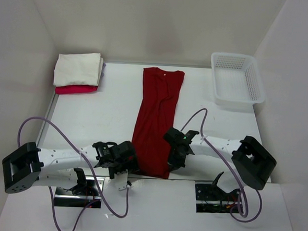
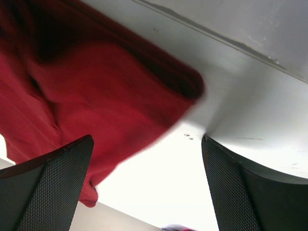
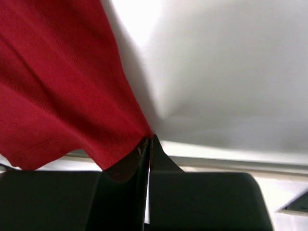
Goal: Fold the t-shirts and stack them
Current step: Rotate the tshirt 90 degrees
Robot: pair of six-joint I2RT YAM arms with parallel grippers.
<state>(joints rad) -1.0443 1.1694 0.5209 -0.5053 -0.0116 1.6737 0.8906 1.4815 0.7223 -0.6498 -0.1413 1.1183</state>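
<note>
A dark red t-shirt lies folded lengthwise into a long strip down the middle of the table, collar at the far end. My right gripper is at its near right hem corner, shut on the red cloth, which is pinched between the fingertips. My left gripper stands open at the near left hem corner; the red hem lies ahead of and between its wide-spread fingers, not gripped. Folded t-shirts sit stacked at the far left: cream white on top, magenta-pink below, a lavender edge showing.
A white plastic lattice basket stands at the far right corner. White walls close in the table on three sides. Purple cables loop off both arms near the front edge.
</note>
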